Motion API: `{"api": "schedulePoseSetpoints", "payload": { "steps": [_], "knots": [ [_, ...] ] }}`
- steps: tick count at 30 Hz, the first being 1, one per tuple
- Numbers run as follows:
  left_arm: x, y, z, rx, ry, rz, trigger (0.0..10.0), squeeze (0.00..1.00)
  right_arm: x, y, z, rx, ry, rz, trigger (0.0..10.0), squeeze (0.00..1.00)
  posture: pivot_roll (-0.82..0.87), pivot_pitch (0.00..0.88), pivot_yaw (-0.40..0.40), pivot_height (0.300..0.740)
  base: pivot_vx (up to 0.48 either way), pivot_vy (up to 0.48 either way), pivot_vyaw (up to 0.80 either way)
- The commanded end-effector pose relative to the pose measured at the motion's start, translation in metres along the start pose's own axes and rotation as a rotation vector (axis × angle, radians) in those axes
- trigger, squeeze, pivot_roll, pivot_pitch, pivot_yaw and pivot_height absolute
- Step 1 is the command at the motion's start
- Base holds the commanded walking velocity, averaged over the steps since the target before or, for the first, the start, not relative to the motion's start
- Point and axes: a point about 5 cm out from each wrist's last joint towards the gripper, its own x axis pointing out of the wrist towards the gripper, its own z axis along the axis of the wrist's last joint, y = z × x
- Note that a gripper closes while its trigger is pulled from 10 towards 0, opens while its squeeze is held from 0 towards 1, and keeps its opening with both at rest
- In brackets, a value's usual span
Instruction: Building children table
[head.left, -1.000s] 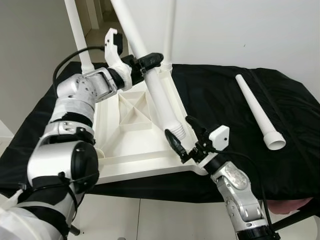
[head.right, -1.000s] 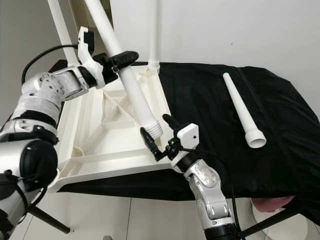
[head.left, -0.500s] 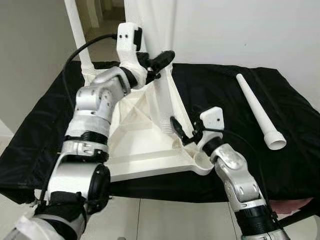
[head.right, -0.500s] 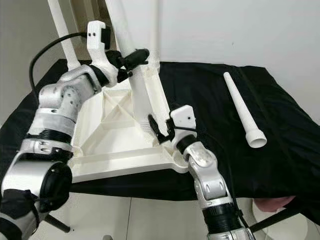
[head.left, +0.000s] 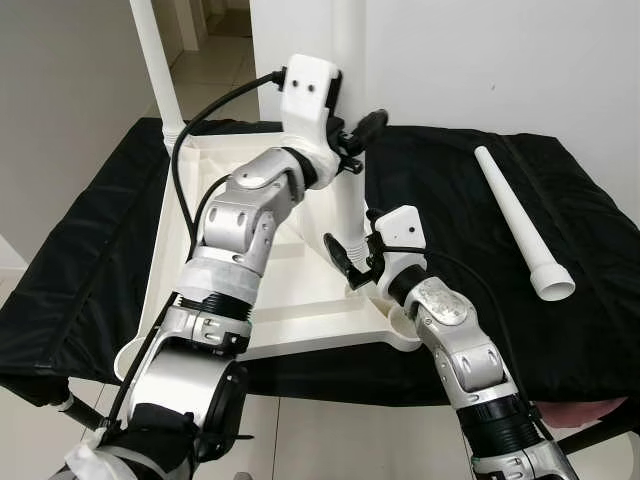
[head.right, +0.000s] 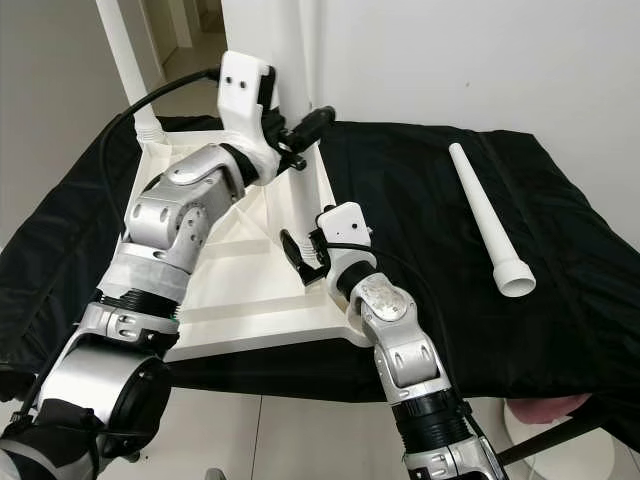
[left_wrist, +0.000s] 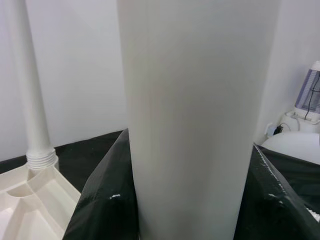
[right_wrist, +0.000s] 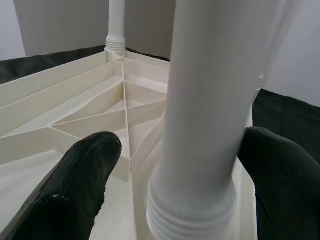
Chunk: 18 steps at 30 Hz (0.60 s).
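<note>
The white table top (head.left: 270, 312) lies upside down on a black cloth. My left gripper (head.left: 352, 140) is raised over its far right part, shut on a white leg (head.left: 347, 205) that stands almost upright. In the left wrist view the leg (left_wrist: 192, 115) sits between both black fingers (left_wrist: 100, 212). Lower down, my right gripper (head.left: 352, 252) is open around the leg's threaded end (right_wrist: 192, 215), and one finger (right_wrist: 85, 187) stands clear of it. The end hangs over the ribbed underside, inward of the near right corner socket (head.left: 405, 327).
A loose white leg (head.left: 517, 218) lies on the black cloth (head.left: 450, 190) to the right. A fitted leg (head.left: 158, 70) rises at the far left corner, another at the far right corner behind the held one. The cloth's front edge drops to a tiled floor (head.left: 330, 440).
My left gripper has swung the leg from a lean up to nearly vertical and moved right. The right gripper followed the threaded end inward over the table top.
</note>
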Motion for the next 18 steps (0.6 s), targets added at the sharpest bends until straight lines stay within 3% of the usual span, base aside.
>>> {"api": "schedulePoseSetpoints", "payload": {
  "steps": [1,9,18],
  "knots": [
    [0.002,-0.009,0.002,0.029,-0.017,-0.014,10.0,0.0,0.005,0.004,0.001,-0.011,0.012,0.006,10.0,0.0,0.02,0.054,0.003,0.74,0.0,0.0,0.0],
    [0.003,-0.022,0.004,0.04,-0.03,-0.036,10.0,0.0,0.014,0.0,0.005,-0.021,0.019,-0.023,10.0,0.0,0.02,0.052,0.003,0.74,0.0,0.0,0.0],
    [0.003,-0.025,0.005,0.044,-0.032,-0.036,10.0,0.0,0.019,-0.005,0.006,-0.016,0.022,-0.05,10.0,0.0,0.03,0.046,0.001,0.74,0.0,0.0,0.0]
  ]
}}
